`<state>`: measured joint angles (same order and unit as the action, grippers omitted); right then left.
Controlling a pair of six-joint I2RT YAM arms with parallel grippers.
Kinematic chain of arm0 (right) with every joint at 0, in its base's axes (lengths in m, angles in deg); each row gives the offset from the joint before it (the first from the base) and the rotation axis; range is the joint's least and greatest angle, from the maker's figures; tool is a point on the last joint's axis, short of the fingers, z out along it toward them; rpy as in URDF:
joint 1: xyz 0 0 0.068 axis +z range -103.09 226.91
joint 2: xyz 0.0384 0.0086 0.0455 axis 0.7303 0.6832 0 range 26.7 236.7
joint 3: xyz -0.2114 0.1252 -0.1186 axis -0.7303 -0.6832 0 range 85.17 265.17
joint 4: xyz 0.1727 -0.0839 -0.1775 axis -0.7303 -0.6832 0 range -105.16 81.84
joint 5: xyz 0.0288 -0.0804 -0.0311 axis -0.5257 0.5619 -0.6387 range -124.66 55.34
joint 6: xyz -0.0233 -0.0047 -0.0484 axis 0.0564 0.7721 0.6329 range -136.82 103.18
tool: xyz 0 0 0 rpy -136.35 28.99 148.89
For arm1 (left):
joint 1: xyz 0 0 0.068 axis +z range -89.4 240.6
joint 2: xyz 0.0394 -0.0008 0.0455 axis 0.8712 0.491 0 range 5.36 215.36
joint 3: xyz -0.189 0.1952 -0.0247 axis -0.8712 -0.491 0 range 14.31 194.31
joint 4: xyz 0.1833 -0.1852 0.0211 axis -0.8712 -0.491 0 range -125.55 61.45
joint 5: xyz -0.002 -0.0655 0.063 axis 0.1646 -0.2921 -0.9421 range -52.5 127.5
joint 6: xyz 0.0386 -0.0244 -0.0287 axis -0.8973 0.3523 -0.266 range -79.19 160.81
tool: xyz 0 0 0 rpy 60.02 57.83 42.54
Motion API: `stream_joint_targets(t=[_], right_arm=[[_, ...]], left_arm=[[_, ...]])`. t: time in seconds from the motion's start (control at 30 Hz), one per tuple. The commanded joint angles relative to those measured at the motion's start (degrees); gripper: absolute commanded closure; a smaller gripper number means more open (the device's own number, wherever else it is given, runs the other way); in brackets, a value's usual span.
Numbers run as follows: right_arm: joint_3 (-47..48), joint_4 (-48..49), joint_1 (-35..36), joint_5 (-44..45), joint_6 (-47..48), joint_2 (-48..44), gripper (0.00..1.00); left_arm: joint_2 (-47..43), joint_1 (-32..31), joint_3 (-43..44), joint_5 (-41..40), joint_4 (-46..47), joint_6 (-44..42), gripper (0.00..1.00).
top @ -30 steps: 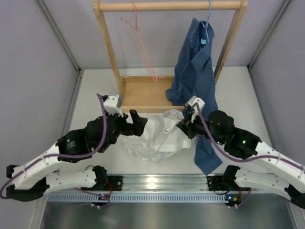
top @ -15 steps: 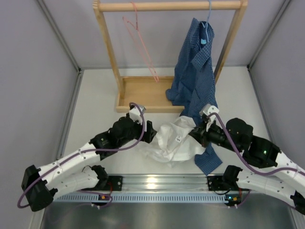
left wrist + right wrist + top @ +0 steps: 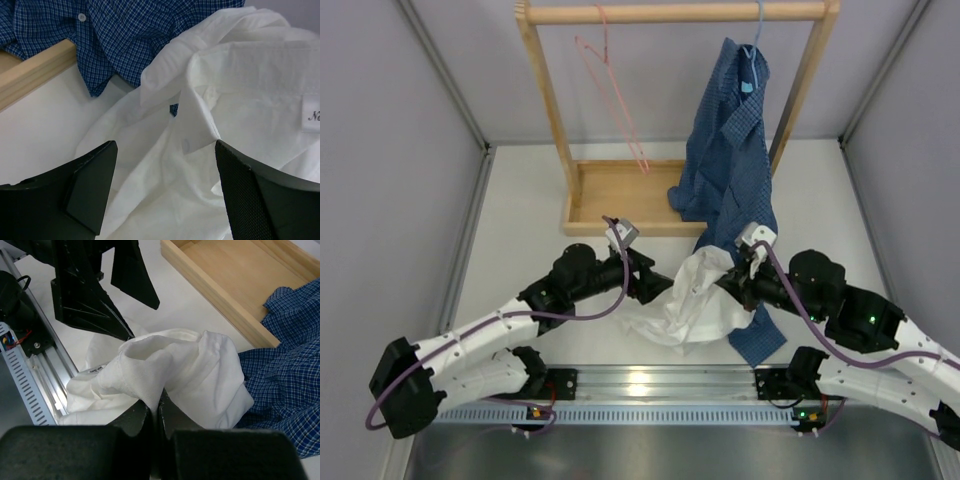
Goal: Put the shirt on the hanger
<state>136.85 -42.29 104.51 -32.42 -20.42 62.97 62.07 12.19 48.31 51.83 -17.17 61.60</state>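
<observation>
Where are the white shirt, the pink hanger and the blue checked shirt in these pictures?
white shirt (image 3: 695, 300): top view, middle of the crumpled cloth.
pink hanger (image 3: 645, 166): top view, its lower corner.
blue checked shirt (image 3: 730, 150): top view, middle of the hanging cloth.

Two shirts are showing, one white shirt (image 3: 695, 300) and one blue checked shirt (image 3: 730, 150); two hangers are hanging, one pink hanger (image 3: 642, 160) and one light blue hanger (image 3: 758, 30), on one wooden rack (image 3: 670, 12) that is standing on one table (image 3: 520, 230)
</observation>
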Motion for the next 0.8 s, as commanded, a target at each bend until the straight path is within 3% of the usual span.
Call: stream_joint_targets(t=[0.0,0.27,0.4,0.6,0.7,0.77], right_arm=[[-0.1,1.5,0.8,2.6,-0.1,-0.4,1.00],[-1.1,3.0,0.8,0.8,0.0,-2.4,1.00],[-1.1,3.9,0.8,-1.2,0.2,-1.6,1.00],[-0.4,4.2,0.8,-5.9,1.0,-1.5,1.00],[-0.3,4.2,0.8,-6.2,1.1,-2.0,1.00],[-0.4,4.5,0.8,-6.5,1.1,-2.0,1.00]], left_arm=[[-3.4,0.2,-1.2,-0.4,7.4,-1.2,0.17],[-11.5,0.2,-7.8,-0.3,12.6,-2.1,0.16],[-6.6,0.2,-6.2,4.8,16.5,-1.1,0.24],[2.3,0.2,-3.5,5.7,19.8,-1.8,0.31],[3.7,0.3,-3.6,4.8,19.8,-2.4,0.40],[3.8,0.6,-4.2,4.7,20.8,-2.2,0.57]])
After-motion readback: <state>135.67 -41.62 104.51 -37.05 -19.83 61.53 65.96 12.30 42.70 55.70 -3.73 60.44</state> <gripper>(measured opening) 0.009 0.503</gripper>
